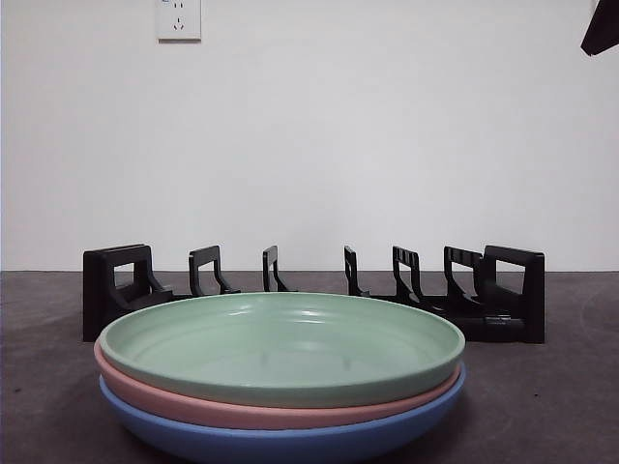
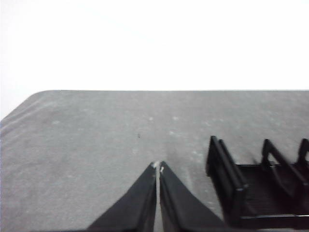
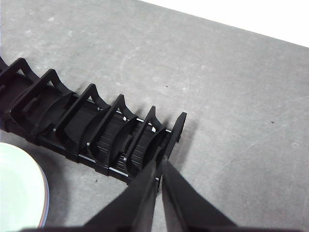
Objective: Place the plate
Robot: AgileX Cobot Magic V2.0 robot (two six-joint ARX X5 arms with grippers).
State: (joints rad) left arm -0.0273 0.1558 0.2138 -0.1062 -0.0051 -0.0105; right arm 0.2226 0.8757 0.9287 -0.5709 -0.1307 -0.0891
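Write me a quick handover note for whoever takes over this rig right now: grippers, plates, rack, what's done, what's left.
Left gripper: shut, holding nothing, over bare table beside one end of the black dish rack.
Right gripper: shut, holding nothing, above the rack's other end.
Plates: green plate on top of the pink plate, on the blue plate, stacked flat in front of the rack.
Done: nothing; every rack slot in view is unfilled.
Left: pick up a plate, likely the green one, and stand it in a slot.

A white wall socket [image 1: 179, 19] sits high on the pale far wall [image 1: 387, 135], left of centre, above the dark grey worktop [image 1: 561, 406].
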